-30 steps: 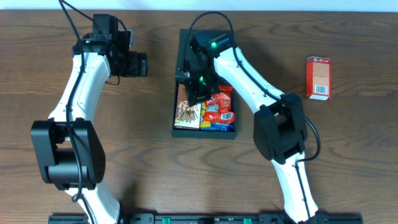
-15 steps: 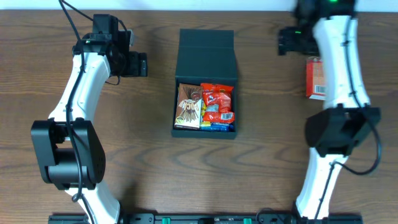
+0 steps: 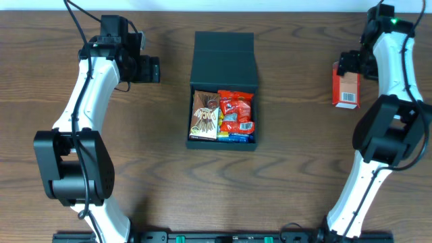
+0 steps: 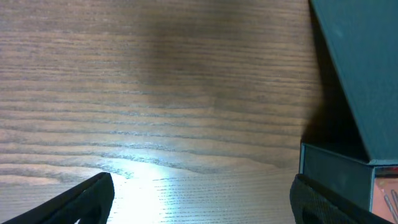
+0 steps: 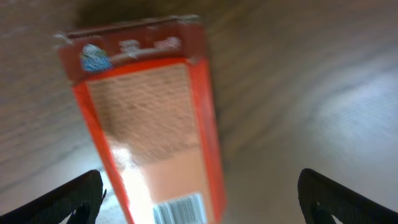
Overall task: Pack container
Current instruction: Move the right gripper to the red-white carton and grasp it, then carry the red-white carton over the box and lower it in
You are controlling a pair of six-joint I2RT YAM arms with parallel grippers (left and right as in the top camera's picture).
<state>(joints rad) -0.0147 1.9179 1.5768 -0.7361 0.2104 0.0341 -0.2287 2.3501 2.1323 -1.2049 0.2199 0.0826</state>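
The container (image 3: 223, 64), a matte black box with its flap lid folded back, lies mid-table and holds a brown snack packet (image 3: 204, 116) and red packets (image 3: 237, 111). Its lid and left wall (image 4: 357, 87) show at the right of the left wrist view. My left gripper (image 3: 152, 69) hovers open to the left of the box, with only bare wood between its fingers (image 4: 84, 199). Over the far end of a small red carton (image 3: 345, 85), my right gripper (image 3: 350, 63) is open. That carton (image 5: 152, 124) lies below it on the wood, nearer the left fingertip (image 5: 71, 199), untouched.
The brown wooden table (image 3: 283, 175) stretches around the box. The red carton lies near the right edge, well apart from the container. Both arm bases stand at the front edge.
My right arm left the container, swung to the back right and came down over the red carton, its jaws now wide open. The left arm has not moved.
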